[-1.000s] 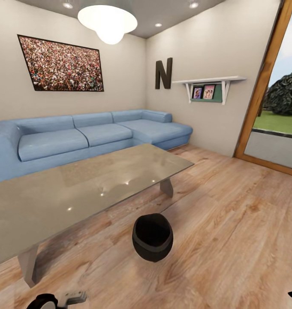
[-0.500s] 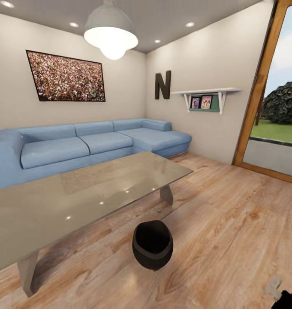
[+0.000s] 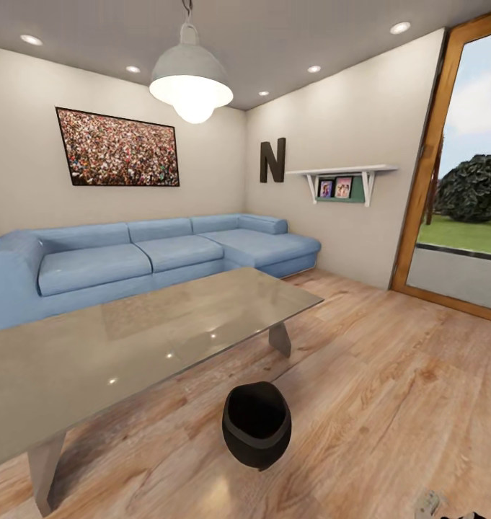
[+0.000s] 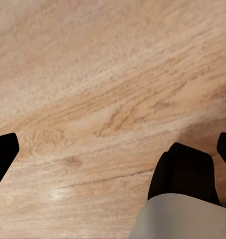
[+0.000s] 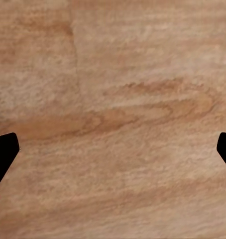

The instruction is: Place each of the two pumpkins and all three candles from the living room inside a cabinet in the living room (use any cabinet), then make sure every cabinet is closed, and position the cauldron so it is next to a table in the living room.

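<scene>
On the wood floor (image 3: 389, 382) just in front of the table (image 3: 130, 346) sits the cauldron (image 3: 257, 424), round-bellied, black, a grey band under its wide mouth, close to the table's near edge but not touching it. Both wrist views look at grained planks, the left one also at the cauldron: the left gripper (image 4: 113, 149) and right gripper (image 5: 113, 149) each show dark fingertips at the frame edges, spread wide, holding nothing. The table's glossy grey top is cut off at the left. Behind the table runs a blue sofa (image 3: 151, 252).

Both end effectors (image 4: 113, 149) (image 5: 113, 149) spread wide.
</scene>
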